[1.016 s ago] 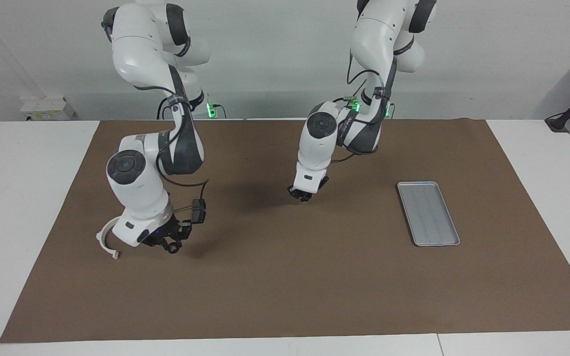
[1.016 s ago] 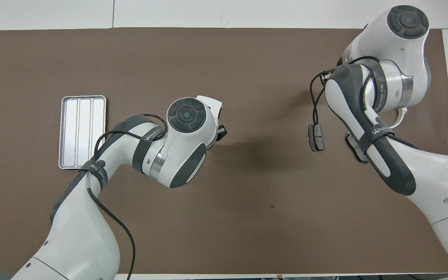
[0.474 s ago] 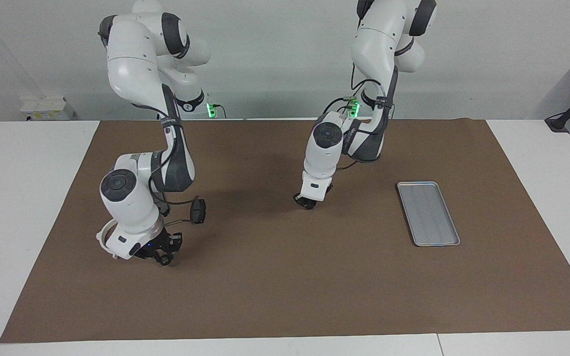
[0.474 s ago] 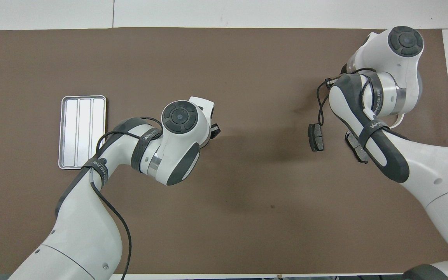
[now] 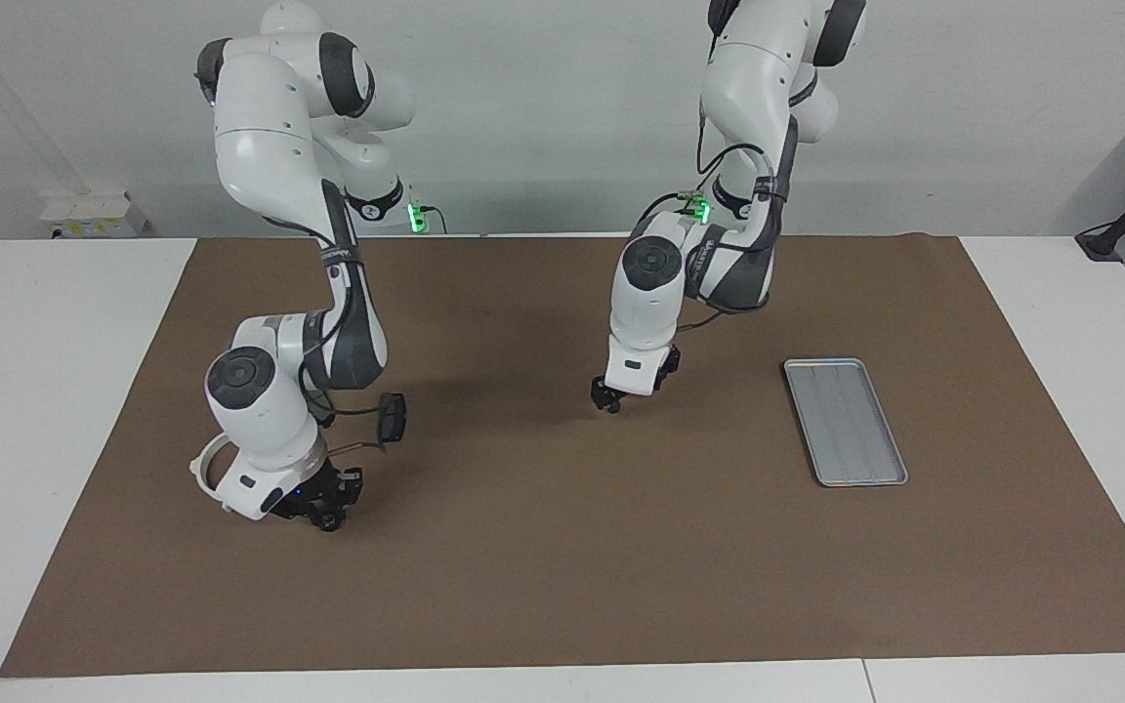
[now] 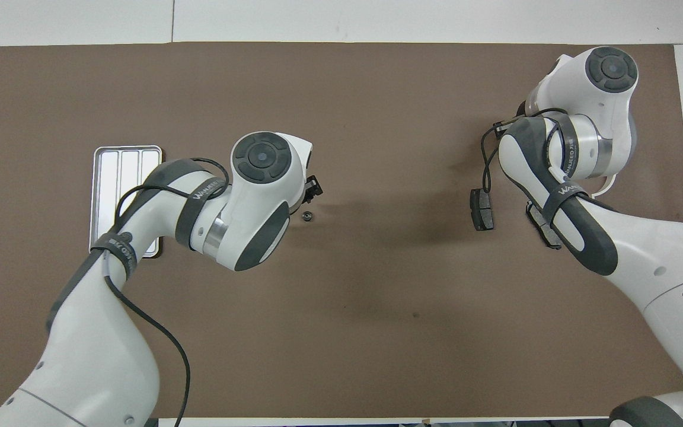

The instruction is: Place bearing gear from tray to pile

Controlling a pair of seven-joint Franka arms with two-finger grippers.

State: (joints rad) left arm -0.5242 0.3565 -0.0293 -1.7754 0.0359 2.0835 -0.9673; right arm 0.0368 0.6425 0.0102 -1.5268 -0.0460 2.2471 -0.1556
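Note:
A small dark bearing gear [image 6: 306,216] lies alone on the brown mat near the table's middle. My left gripper [image 5: 606,400] [image 6: 313,187] hangs open just over the mat beside it, not touching it; the facing view hides the gear. The silver tray [image 5: 846,420] [image 6: 122,172] sits toward the left arm's end, its visible floor bare. The pile is a white half-ring [image 5: 201,467] [image 6: 605,187] and two dark pads [image 5: 392,417] [image 6: 482,209] [image 6: 543,226]. My right gripper [image 5: 328,513] is low over the mat beside the half-ring and is covered by its own wrist in the overhead view.
The brown mat [image 5: 562,586] covers most of the white table. A cable loops from the right arm's wrist down by the nearer dark pad. The left forearm covers one corner of the tray in the overhead view.
The left gripper has let go and drawn slightly toward the tray, uncovering the bearing gear on the mat. The right gripper has sunk lower beside the half-ring.

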